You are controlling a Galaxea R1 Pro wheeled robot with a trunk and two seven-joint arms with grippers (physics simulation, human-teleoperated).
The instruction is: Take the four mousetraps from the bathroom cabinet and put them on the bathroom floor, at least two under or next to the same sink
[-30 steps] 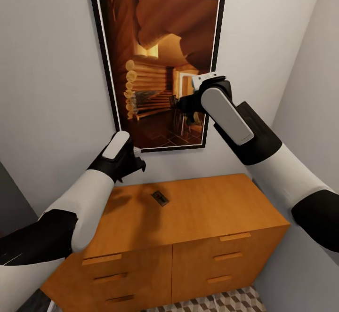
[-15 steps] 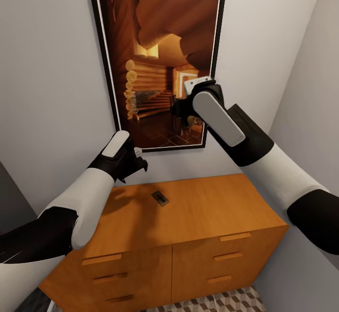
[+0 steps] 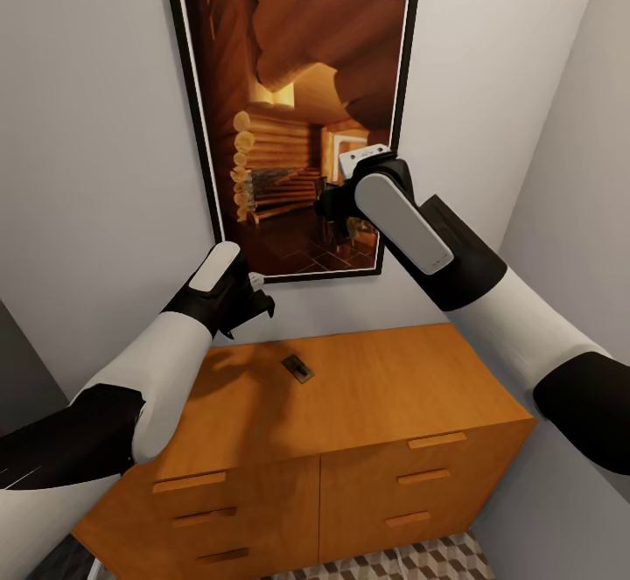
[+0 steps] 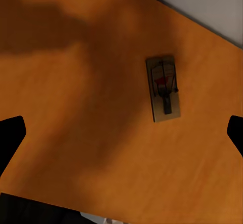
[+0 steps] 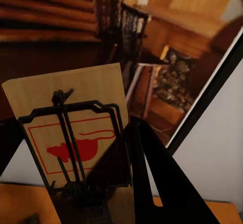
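**One mousetrap aloft, one left on the cabinet**

The right pincer (image 3: 337,206) is raised in front of the framed picture (image 3: 289,116) on the wall, at about 1 o'clock from the middle of the head view. The right wrist view shows it clamped on a held mousetrap (image 5: 76,133): a pale wooden board standing upright, with a red mouse print and dark wire parts, a black finger (image 5: 152,178) pressed along its edge.

The left pincer (image 3: 258,300) hangs above the back left part of the cabinet (image 3: 367,440), at roughly 9 o'clock from the head view's middle. Its two fingertips (image 4: 11,133) sit far apart at the edges of the left wrist view, so it is spread wide and grips nothing.

A second mousetrap (image 3: 297,368) lies flat on the cabinet's orange-brown top, near the back edge, apart from both pincers. From the left wrist camera this mousetrap (image 4: 163,88) is seen from above, just beside the arm's shadow on the wood.

A strip of the cube-patterned bathroom floor (image 3: 411,561) shows at 6 o'clock, below the drawers.
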